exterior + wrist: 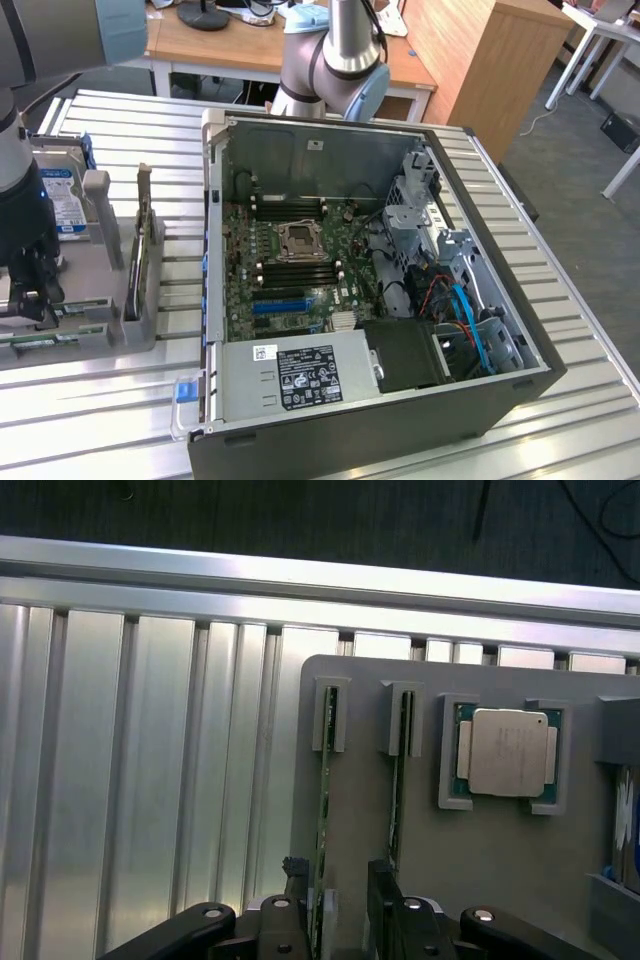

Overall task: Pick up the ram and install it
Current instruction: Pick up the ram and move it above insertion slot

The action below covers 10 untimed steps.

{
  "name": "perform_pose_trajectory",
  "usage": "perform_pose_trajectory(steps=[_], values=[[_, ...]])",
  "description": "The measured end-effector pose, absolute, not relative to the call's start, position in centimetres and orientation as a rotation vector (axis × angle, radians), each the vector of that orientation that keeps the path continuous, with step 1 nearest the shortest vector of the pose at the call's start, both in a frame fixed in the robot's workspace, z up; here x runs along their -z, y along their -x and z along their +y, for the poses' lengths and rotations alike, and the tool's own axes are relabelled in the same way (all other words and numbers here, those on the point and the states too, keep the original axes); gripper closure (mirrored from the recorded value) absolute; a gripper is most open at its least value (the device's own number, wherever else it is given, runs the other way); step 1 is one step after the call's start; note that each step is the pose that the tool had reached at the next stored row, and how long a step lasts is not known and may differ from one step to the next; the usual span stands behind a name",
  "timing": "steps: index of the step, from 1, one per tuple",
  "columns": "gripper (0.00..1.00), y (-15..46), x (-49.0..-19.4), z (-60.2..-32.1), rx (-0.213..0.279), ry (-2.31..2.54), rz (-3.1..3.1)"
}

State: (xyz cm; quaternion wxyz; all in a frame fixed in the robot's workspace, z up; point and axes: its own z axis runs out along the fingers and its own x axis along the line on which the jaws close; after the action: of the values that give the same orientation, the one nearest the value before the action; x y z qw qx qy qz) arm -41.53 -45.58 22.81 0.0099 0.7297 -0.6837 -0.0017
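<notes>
Two ram sticks stand on edge in slotted holders on a grey fixture plate point(500, 870). In the wrist view my gripper point(338, 905) is open, its black fingers point(385, 900) on either side of the lower end of one green ram stick point(324, 780) without touching it. The second ram stick point(398, 780) runs parallel just beside the outer finger. In the exterior view my gripper point(32, 295) hangs low over the fixture at that view's far left, well away from the open computer case point(480, 400). The motherboard point(300, 250) lies inside the case with dark memory slots point(300, 272).
A square silver processor point(508, 752) sits in a holder on the same plate. A hard drive point(62, 200) and upright grey brackets point(145, 240) stand on the fixture. A second arm's base point(335, 60) rises behind the case. The slatted aluminium table point(100, 400) has an edge near the fixture.
</notes>
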Motion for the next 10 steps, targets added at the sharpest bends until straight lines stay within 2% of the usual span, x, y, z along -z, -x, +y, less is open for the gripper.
perform_pose_trajectory(steps=[10], values=[[0.63,41.5,-21.5,-45.6,0.006,-2.278,-2.135]])
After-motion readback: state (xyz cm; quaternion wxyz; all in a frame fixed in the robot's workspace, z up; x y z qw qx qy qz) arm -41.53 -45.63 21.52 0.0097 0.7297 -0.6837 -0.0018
